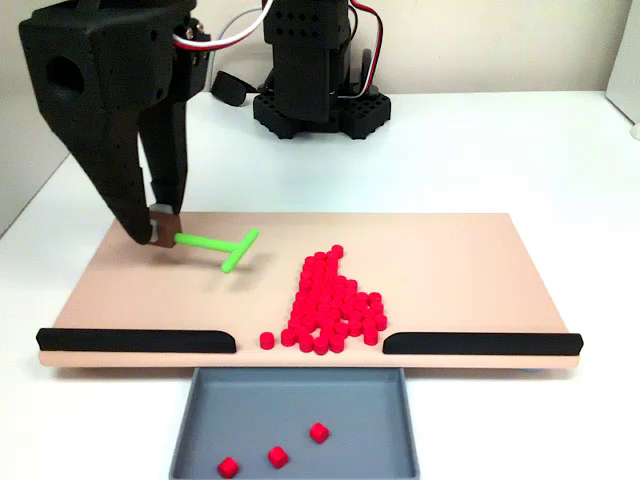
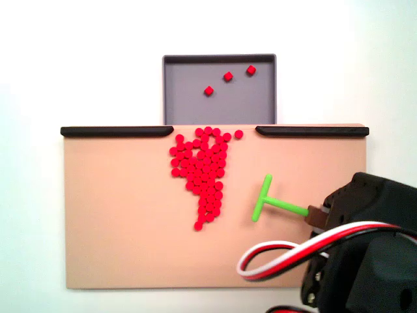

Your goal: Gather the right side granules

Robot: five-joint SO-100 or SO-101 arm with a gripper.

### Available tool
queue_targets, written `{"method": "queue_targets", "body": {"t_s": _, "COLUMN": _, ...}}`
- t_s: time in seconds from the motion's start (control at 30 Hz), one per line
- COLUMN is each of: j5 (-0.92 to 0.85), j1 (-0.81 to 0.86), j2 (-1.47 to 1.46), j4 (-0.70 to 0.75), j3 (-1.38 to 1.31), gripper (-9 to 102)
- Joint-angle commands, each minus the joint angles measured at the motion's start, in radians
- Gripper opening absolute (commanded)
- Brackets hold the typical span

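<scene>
The granules (image 1: 330, 305) are a dense cluster of tiny bright red pieces on the tan board (image 1: 450, 260), bunched near the gap between the two black rails; from above the granules (image 2: 202, 166) taper into a narrow tail toward the arm. The gripper (image 1: 163, 228) is shut on the handle end of a green T-shaped stick (image 1: 215, 245), whose crossbar points toward the pile with a clear gap between them. Seen from above, the gripper (image 2: 314, 215) holds the stick (image 2: 273, 202) to the right of the granules.
A grey tray (image 1: 200, 440) sits below the board's gap with three red pieces (image 1: 278, 456) in it. Black rails (image 1: 135, 340) (image 1: 480, 343) line the board's front edge. The arm's base (image 1: 315, 100) stands behind the board.
</scene>
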Motion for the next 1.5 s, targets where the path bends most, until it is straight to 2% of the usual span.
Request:
{"method": "queue_targets", "body": {"t_s": 0.0, "j5": 0.351, "j1": -0.04, "j2": 0.115, "j4": 0.002, "j3": 0.049, "gripper": 0}}
{"method": "queue_targets", "body": {"t_s": 0.1, "j5": 0.64, "j1": -0.074, "j2": 0.19, "j4": 0.003, "j3": 0.118, "gripper": 0}}
{"method": "queue_targets", "body": {"t_s": 0.3, "j5": 1.085, "j1": -0.152, "j2": 0.365, "j4": 0.003, "j3": 0.278, "gripper": 0}}
{"method": "queue_targets", "body": {"t_s": 0.43, "j5": 1.315, "j1": -0.209, "j2": 0.477, "j4": 0.005, "j3": 0.374, "gripper": 0}}
{"method": "queue_targets", "body": {"t_s": 0.57, "j5": 1.46, "j1": -0.267, "j2": 0.535, "j4": 0.063, "j3": 0.417, "gripper": 0}}
{"method": "queue_targets", "body": {"t_s": 0.87, "j5": 1.583, "j1": -0.336, "j2": 0.555, "j4": 0.091, "j3": 0.417, "gripper": 0}}
{"method": "queue_targets", "body": {"t_s": 1.47, "j5": 1.592, "j1": -0.354, "j2": 0.511, "j4": 0.083, "j3": 0.417, "gripper": 0}}
